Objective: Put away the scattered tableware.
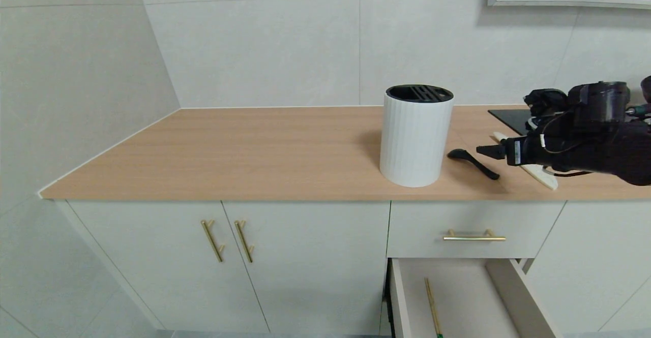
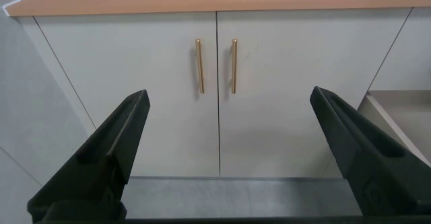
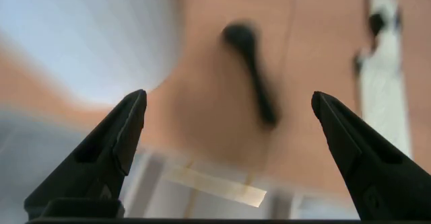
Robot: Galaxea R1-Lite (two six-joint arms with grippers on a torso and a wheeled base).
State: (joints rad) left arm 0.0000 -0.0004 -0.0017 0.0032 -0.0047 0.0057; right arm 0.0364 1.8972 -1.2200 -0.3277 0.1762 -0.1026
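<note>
While the right gripper (image 1: 489,151) hangs above the countertop (image 1: 254,145) at the right, its fingers stand apart and hold nothing. The wrist view looks down between them at the black spoon (image 3: 252,69).

Item count on the countertop:
- One white ribbed holder (image 1: 416,145) with a black slotted top, upright, close to the near edge.
- One black spoon (image 1: 474,163), lying flat just right of the holder and apart from it, bowl toward the holder, handle running right and nearer.
- One cream utensil (image 1: 544,179), flat, right of the spoon, partly hidden by the right arm. Its near end lies close to the near edge.
- One black hob plate (image 1: 511,117), far right, toward the wall.

Item count below the countertop:
- Two cabinet doors (image 1: 152,256), each with one gold handle, both shut.
- One shut drawer (image 1: 473,221).
- One open drawer (image 1: 401,297) beneath it, containing thin wooden chopsticks (image 1: 433,307) with green tips. Their number cannot be told.

From the holder the countertop runs a long way left to the side wall. A narrow gap separates holder and spoon.

The left gripper (image 2: 229,96) sits low, facing the two cabinet doors, fingers apart, holding nothing.
</note>
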